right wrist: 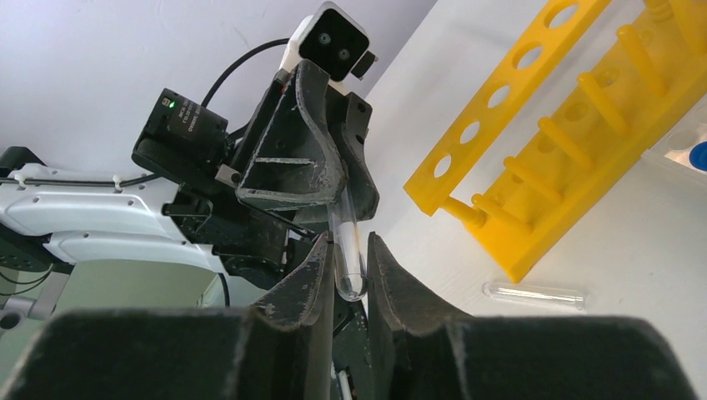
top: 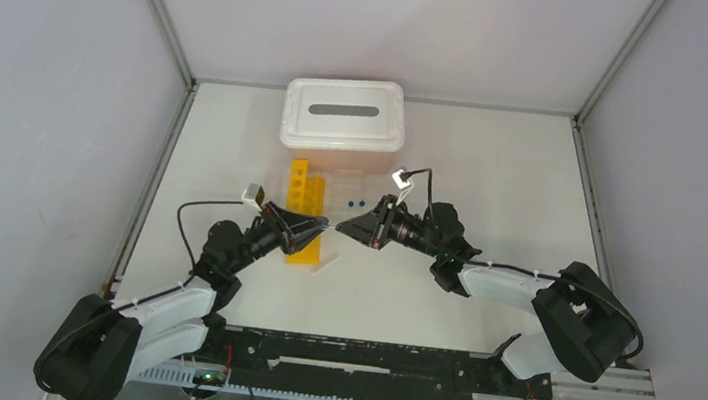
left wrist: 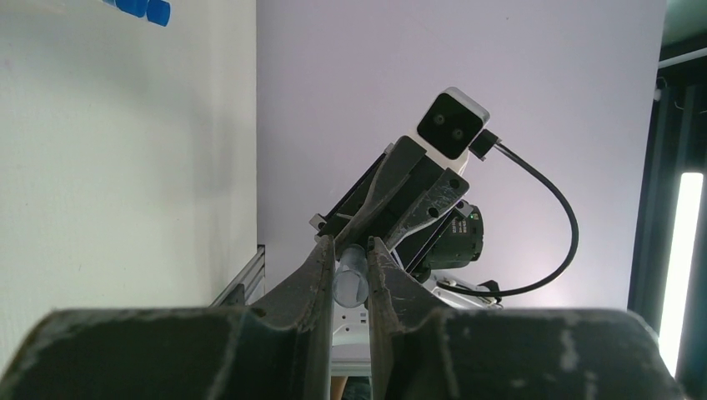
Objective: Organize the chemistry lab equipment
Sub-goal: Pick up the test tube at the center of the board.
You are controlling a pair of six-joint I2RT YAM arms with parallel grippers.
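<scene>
1. My left tool (left wrist: 350, 247) stands narrow, clamped on a clear test tube (right wrist: 348, 268).
2. My right tool (right wrist: 347, 238) meets it tip to tip. Its jaws closely flank the tube's rounded end, but I cannot tell whether they press on it.
3. The tube hangs between both tools, off the counter (right wrist: 634, 275).
4. Just past my right tool lies the yellow rack (right wrist: 498, 93), with a second tube (right wrist: 534, 293) loose beside its near end.
5. Farther out, blue-capped tubes (top: 357, 203) sit in the clear gridded rack (top: 342, 184).

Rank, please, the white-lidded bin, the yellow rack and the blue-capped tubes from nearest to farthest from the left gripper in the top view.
1. Yellow rack, directly beside the left gripper.
2. Blue-capped tubes, just beyond, rightward.
3. White-lidded bin, at the back.
</scene>
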